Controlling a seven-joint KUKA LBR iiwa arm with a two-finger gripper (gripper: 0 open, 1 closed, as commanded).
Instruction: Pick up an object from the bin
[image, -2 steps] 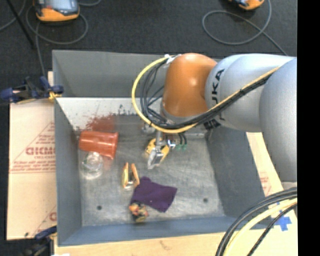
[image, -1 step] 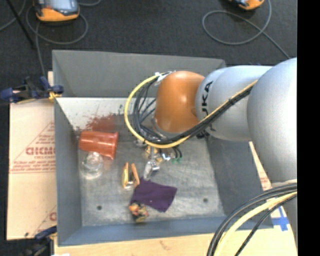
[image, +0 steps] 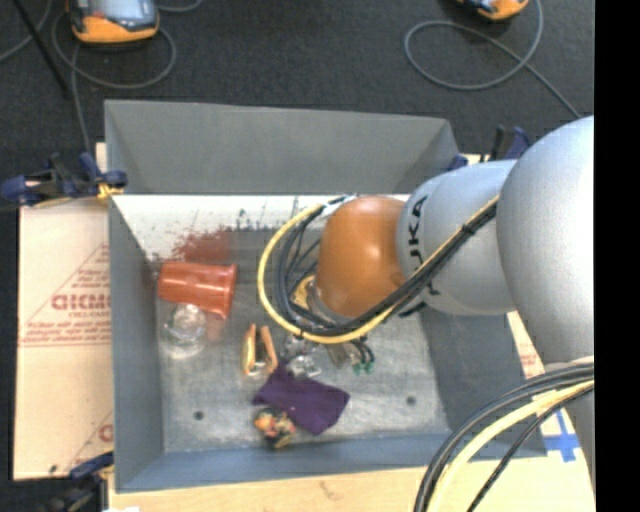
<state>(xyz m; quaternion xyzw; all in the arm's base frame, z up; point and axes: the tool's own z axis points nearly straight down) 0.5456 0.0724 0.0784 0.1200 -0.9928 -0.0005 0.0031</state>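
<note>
The gripper (image: 303, 358) hangs low between the crumpled purple cloth (image: 308, 403) and the small orange-and-tan clip (image: 258, 350). Nothing looks lifted yet, so the pick remains. Whether the gripper is clenched or released, I cannot tell.

Six loose things lie in the grey bin (image: 280, 150): one orange-red cup (image: 197, 285) and one clear tumbler (image: 183, 328) well left of the gripper (image: 300, 362), one orange-and-yellow clip (image: 258, 352) just left of it, one purple cloth (image: 308, 403) just below, one small figure (image: 273, 427), perhaps a doll, lower still, and one small green piece (image: 362, 367) to its right.
</note>
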